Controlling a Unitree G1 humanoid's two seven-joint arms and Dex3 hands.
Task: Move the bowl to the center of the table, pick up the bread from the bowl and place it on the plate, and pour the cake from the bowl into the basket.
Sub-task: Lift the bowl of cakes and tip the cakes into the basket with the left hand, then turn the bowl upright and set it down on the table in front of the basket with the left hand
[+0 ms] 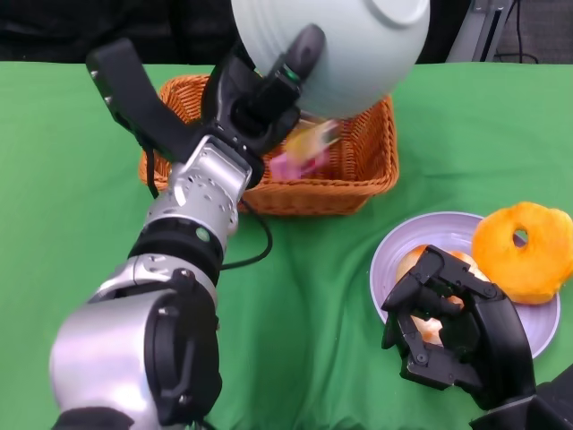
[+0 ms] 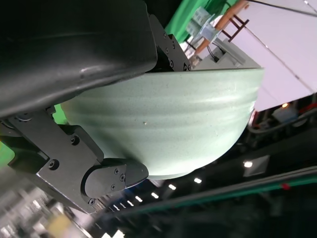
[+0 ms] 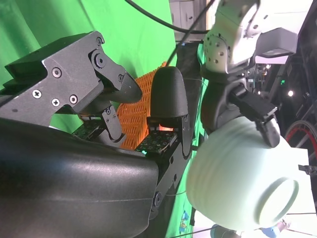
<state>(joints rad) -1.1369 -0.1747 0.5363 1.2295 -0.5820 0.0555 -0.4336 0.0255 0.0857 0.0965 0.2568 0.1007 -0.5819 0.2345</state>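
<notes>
A green cloth is covering the table (image 1: 313, 296), with dark equipment showing beyond its far edge. The fingers (image 1: 300, 54) of the left hand (image 1: 255, 103) are clamping the rim of a pale green bowl (image 1: 345, 45), which is being held tipped over, its base turned up and away, above the far side of a woven orange basket (image 1: 358, 170). A blurred pink and yellow cake (image 1: 304, 148) is showing just under the bowl, inside the basket. The silver left forearm (image 1: 192, 206) is stretching from the near left toward the basket. To the near right, the right hand (image 1: 452, 327) is hovering over the near edge of a lilac plate (image 1: 394, 260), its fingers (image 1: 421, 278) curled loosely inward and grasping nothing. An orange ring-shaped bread (image 1: 524, 251) is lying on the right side of the plate, and another pale orange piece is partly hidden under the right hand.
</notes>
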